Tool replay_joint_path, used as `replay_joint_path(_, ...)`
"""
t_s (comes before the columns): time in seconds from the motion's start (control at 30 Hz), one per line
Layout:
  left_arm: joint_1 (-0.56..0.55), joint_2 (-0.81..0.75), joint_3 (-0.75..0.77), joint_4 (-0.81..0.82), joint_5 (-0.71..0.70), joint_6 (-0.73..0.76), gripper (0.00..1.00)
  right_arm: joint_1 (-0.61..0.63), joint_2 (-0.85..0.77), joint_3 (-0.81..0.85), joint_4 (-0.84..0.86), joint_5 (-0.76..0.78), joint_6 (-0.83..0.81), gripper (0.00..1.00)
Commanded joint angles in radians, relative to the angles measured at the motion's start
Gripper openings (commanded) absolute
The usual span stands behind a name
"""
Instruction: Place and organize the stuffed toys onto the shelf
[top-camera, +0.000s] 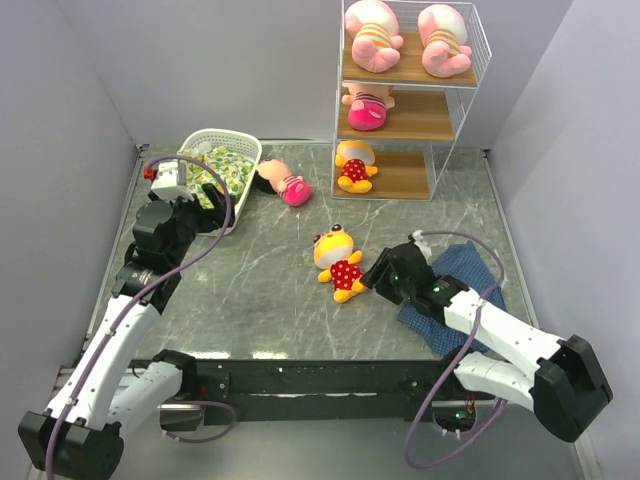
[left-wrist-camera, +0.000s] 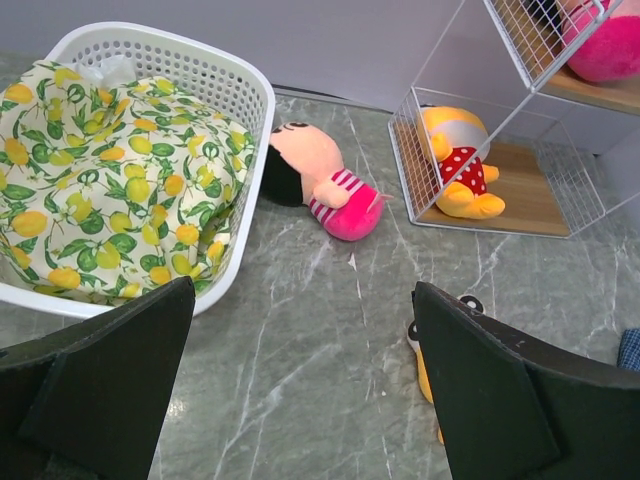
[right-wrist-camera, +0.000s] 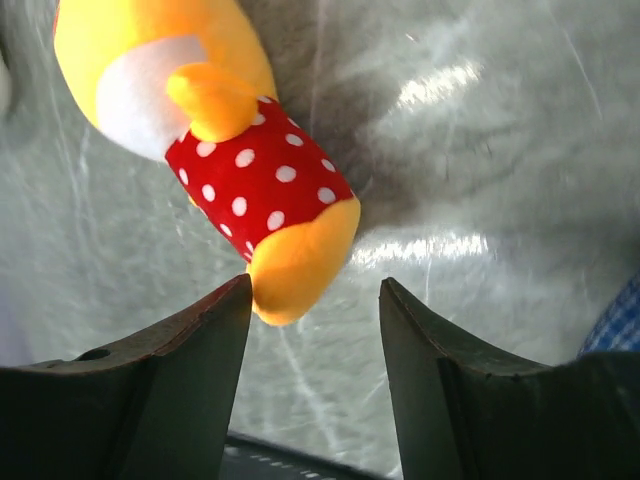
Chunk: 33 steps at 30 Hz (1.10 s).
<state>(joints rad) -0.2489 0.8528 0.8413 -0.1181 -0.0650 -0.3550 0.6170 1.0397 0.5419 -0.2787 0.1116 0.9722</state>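
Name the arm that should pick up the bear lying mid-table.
Right. The right gripper stands open at the foot of the bear; the left gripper sits far off by the basket.

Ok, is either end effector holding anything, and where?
Nothing is held. The right end effector is open, the bear lying loose beside one fingertip; the left end effector is open and empty.

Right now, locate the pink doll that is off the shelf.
Top view: the pink doll lies on the table, back left, beside the white basket, with the shelf to its right.
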Motion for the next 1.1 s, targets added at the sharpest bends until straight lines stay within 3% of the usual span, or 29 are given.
replay_joint_path(0.0,-0.012,-0.012,0.021,0.017,-0.038,0.022,0.96,-0.007,-0.049,0.058,-0.145,0.043,0.331,0.62)
replay_joint_path(0.13,-0.023,-0.021,0.019,0.012,-0.053,0.031,0.96,-0.003,-0.072,0.052,-0.102,0.036,0.421,0.61)
replay_joint_path(0.93,-0.029,-0.008,0.024,0.001,-0.075,0.042,0.96,0.063,0.112,0.063,0.049,0.111,0.379,0.51)
replay_joint_path(1.03,-0.029,0.000,0.025,0.001,-0.076,0.042,0.96,0.063,0.115,0.046,0.088,0.080,0.387,0.40)
replay_joint_path(1.07,-0.029,0.002,0.025,0.001,-0.075,0.042,0.96,0.064,0.114,0.037,0.101,0.077,0.390,0.29)
